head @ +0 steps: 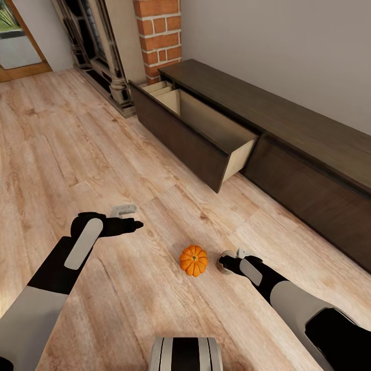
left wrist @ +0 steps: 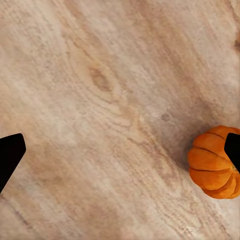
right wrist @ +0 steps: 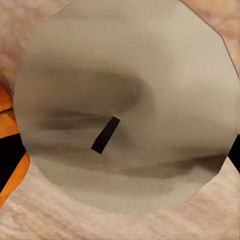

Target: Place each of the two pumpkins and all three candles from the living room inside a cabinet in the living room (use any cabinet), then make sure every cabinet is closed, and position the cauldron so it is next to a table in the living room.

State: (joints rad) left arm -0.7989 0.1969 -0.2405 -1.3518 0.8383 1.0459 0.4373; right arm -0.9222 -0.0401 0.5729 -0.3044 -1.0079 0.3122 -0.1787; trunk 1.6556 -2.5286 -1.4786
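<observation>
Orange pumpkin (head: 194, 260) and one candle (head: 225, 262) on the plank floor (head: 77, 154), beside the open cabinet (head: 288, 139)

From the head camera, one pumpkin lies on the floorboards between the two arms, near the cabinet's pulled-out drawer (head: 206, 131), its tan inside bare; the right gripper (head: 232, 261) sits right at a beige candle just beside the pumpkin, and the left gripper (head: 129, 219) hangs above bare boards, jaws spread apart. The right wrist camera alone gives the candle's top (right wrist: 125, 105) close up, with its dark wick (right wrist: 105, 135) and orange pumpkin at one edge; whether those jaws press the candle I cannot tell. The left wrist camera catches the pumpkin (left wrist: 212, 162) by one fingertip (left wrist: 9, 157)
</observation>
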